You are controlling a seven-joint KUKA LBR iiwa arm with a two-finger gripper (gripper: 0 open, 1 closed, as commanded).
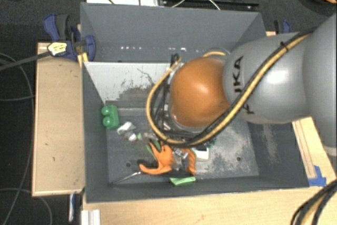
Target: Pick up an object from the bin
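My gripper [181,155] reaches down under the arm's wrist to the bin's front middle, and little of it shows. It is right against an orange, curved plastic piece [158,164] lying on the bin floor. A small flat green piece [182,181] lies just in front of it by the front wall. A small white block [201,154] with a green edge sits close on its right, partly under the wrist. I cannot make out whether anything is held.
A green knobbly toy [109,117] lies at the bin's left side. A small white and silver piece [125,128] lies beside it toward the middle. A thin grey rod [126,177] rests near the front left corner.
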